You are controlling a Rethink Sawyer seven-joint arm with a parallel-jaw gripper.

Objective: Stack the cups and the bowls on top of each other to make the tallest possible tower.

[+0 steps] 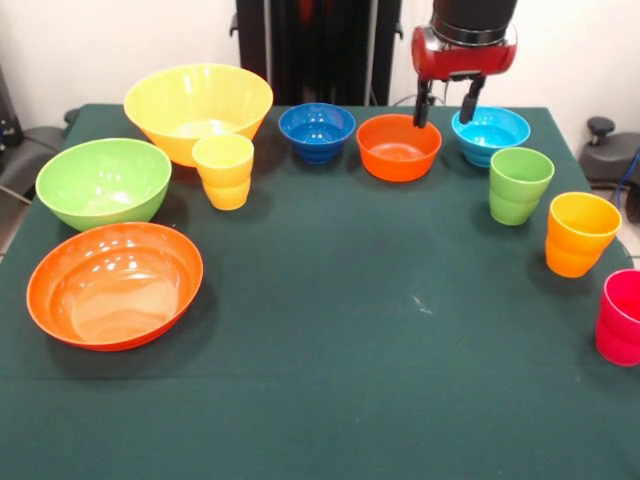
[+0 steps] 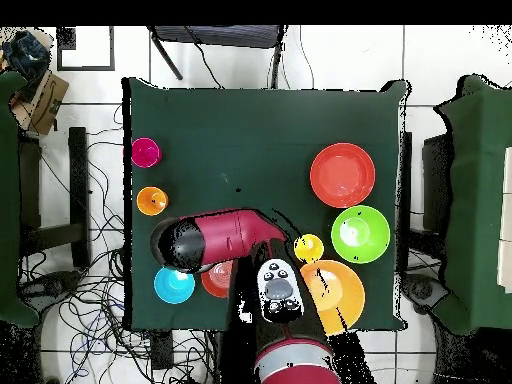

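Nothing is stacked: every glossy piece sits apart on the green desk (image 1: 330, 330). The hand (image 1: 444, 103) hangs open and empty near the small orange bowl (image 1: 399, 147), between the dark blue bowl (image 1: 316, 131) and the light blue bowl (image 1: 490, 134). Left of the small orange bowl stand a ridged yellow cup (image 1: 224, 170) and big yellow (image 1: 198, 108), green (image 1: 103, 182) and orange (image 1: 114, 284) bowls.

A: What's hidden from above?

B: The arm (image 2: 225, 238) covers the green cup and the dark blue bowl, and part of the small orange bowl (image 2: 214, 283).

A: And from the front?

B: The pink-red cup (image 1: 621, 317) is cut off by the right edge; the arm leaves the top above the claw (image 1: 447, 106).
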